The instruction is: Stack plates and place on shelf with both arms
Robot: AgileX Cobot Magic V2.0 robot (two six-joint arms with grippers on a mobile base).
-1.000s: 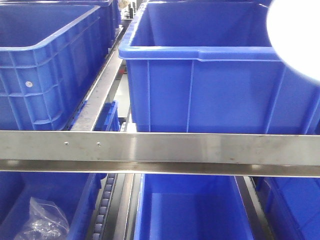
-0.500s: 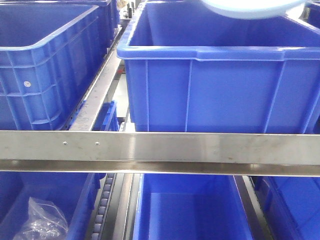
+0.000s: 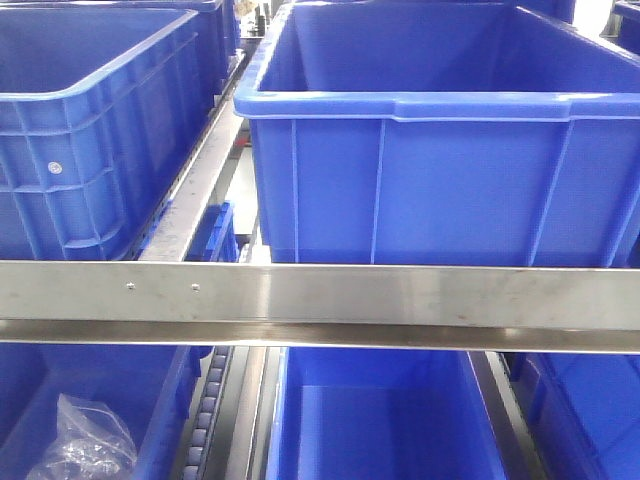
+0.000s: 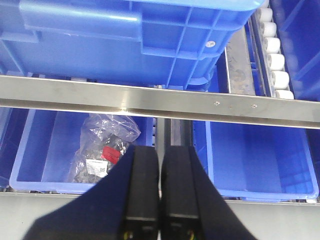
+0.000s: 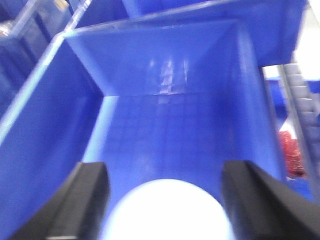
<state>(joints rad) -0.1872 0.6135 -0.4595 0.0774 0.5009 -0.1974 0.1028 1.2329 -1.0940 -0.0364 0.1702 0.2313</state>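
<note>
Right wrist view is showing the large blue plastic bin filling the frame, ahead of the black right gripper, whose fingers are standing wide apart with a round pale bluish-white plate lying blurred between and below them; whether it is resting on anything I cannot tell. Retreating well probably means drawing back, clear of the bin. Left wrist view is showing the black left gripper pressed together, empty, near the steel shelf rail.
</note>
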